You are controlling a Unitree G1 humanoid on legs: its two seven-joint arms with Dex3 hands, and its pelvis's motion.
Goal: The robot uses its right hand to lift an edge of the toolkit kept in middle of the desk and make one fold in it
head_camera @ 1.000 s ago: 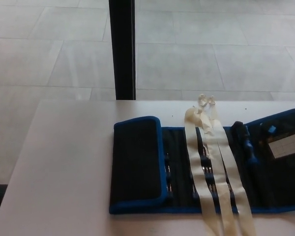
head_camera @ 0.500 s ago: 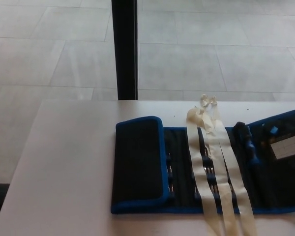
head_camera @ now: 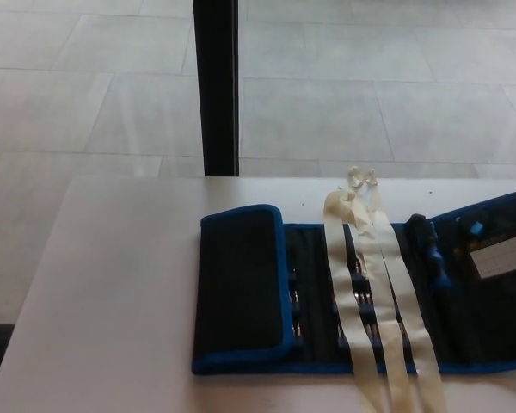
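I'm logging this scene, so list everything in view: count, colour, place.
toolkit: one, black with blue trim, middle-right of the desk, its left end folded over as a flap
straps: three, cream, lying across the toolkit, knotted at the far end
tools: several, dark with blue parts, in the toolkit's pockets; number unclear
label: one, pale, on the toolkit's right part
desk: one, off-white
post: one, black, upright behind the desk
floor: grey tiles, beyond the desk
robot's hands: neither in view

Toolkit right end, ribbons' lower ends cut off.
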